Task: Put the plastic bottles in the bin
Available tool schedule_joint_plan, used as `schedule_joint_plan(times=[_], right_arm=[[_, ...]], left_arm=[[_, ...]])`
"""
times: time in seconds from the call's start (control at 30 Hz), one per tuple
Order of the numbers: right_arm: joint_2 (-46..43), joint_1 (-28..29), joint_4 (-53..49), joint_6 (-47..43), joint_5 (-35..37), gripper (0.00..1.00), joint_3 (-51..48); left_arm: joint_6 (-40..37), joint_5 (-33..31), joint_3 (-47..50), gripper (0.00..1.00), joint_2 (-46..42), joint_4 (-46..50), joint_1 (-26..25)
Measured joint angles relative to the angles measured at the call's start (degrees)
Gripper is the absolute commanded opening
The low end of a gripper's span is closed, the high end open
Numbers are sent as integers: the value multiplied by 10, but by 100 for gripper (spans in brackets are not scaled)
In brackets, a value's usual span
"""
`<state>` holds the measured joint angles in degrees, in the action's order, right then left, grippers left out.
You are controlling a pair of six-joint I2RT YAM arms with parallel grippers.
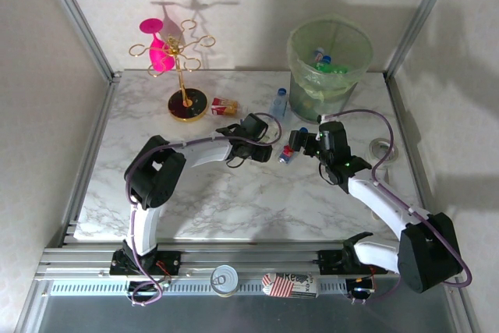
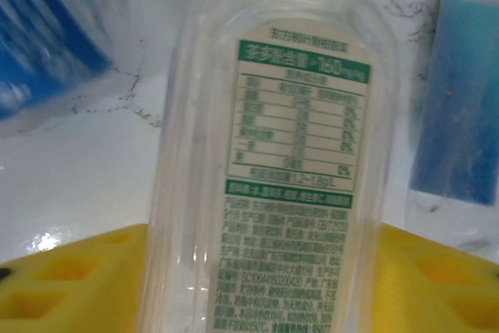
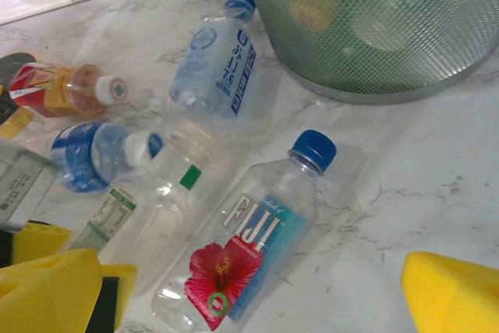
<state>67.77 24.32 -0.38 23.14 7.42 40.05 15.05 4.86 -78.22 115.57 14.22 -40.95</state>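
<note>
Now | clear bottle [image 2: 265,115] | between left tool's [image 2: 263,259] pads, touching both

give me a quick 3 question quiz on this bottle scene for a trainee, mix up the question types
1. True or false: the right gripper has its fingers wide apart.
2. What colour is the cap on the Fiji bottle? A blue, B yellow, C red.
3. Fill in: the label on the clear bottle between the fingers of the left gripper is printed in ___ ink.
Key: 1 true; 2 A; 3 green.
</note>
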Motion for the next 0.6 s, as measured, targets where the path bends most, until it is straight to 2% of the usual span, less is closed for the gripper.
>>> schedule_joint_plan(times=[0.17, 0.37, 0.6], right_arm=[[0, 0, 14, 4, -32, 99, 5], [-5, 0, 47, 19, -93, 99, 21], [-27, 0, 144, 53, -180, 99, 20]], left_arm=[[4, -2, 37, 46, -20, -30, -7], [54, 11, 136, 46, -112, -82, -13], [142, 45, 260, 46, -233, -259, -14]])
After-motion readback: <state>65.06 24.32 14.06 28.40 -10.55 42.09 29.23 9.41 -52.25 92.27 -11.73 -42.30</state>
